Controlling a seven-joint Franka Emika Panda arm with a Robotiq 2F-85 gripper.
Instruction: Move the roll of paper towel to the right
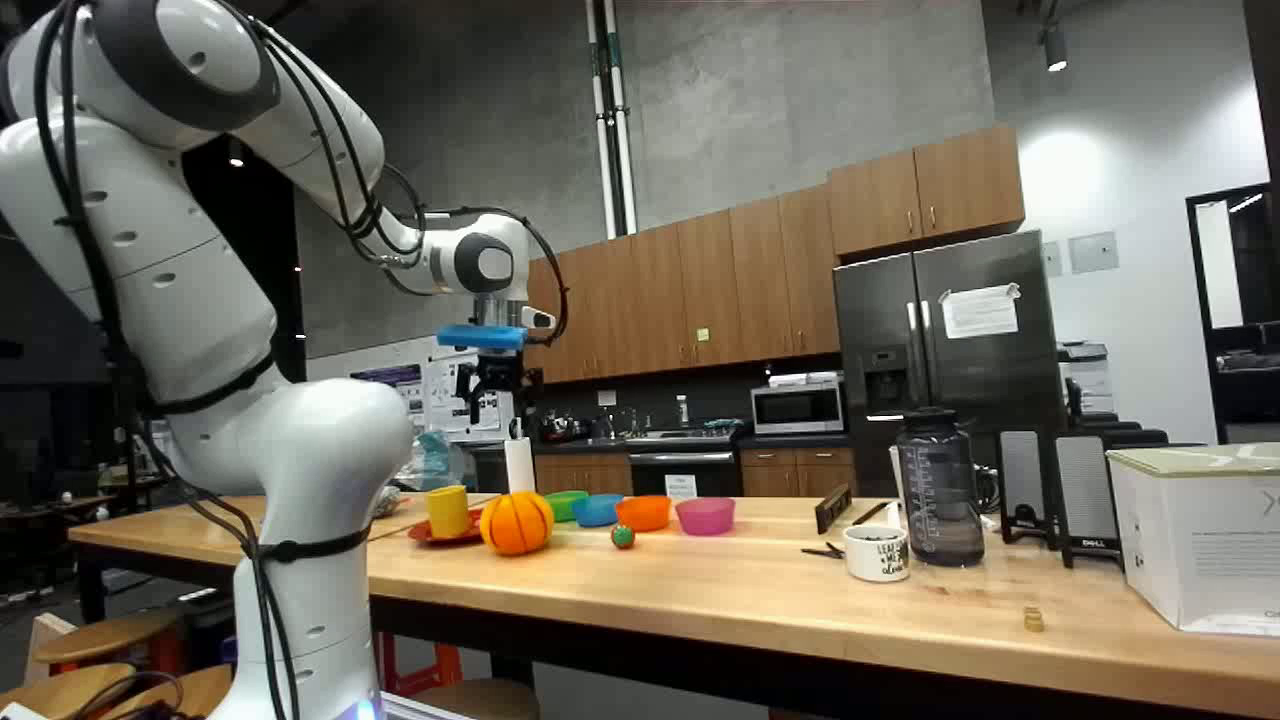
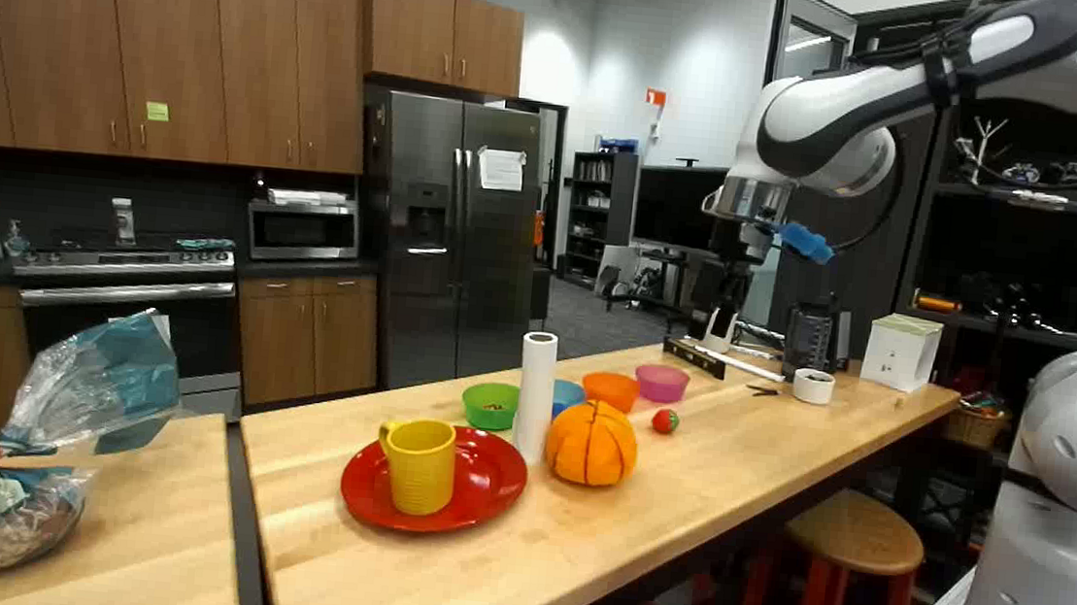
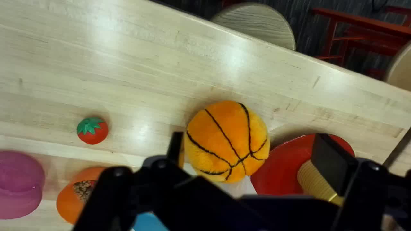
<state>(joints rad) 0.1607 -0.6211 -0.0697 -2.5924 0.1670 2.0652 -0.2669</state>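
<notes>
Roll of paper towel [image 2: 535,400], one: white, a darker hollow core at its upper end. We find it standing upright on the wooden table [image 2: 417,575], between the red plate [image 2: 489,474] and the orange ball [image 2: 591,444]; whether it touches either, we cannot tell.

Gripper [image 3: 253,157], one: black, pointing down, well above the tabletop. We note its fingers [image 3: 175,146] spread wide; in the wrist view the ball shows between them, lower down.

Ball: plush, orange and yellow, marked with dark lines.

Plate: round, bearing a ribbed yellow mug [image 2: 421,473], upright.

Bowls, four, set near one another: green bowl [image 2: 487,419], blue bowl [image 1: 597,513], orange bowl [image 1: 643,514], pink bowl [image 1: 705,517]. We see small bits in the green and the orange.

Fruit-shaped piece [image 3: 92,130], one: red, leafy green top, on the table near the ball.

Farther along we list a short white cup [image 1: 877,556], lettered, dark inside; a dark bottle [image 1: 938,490] just beside it; a pair of speakers [image 1: 1088,492]; and a large white box [image 1: 1200,540].
</notes>
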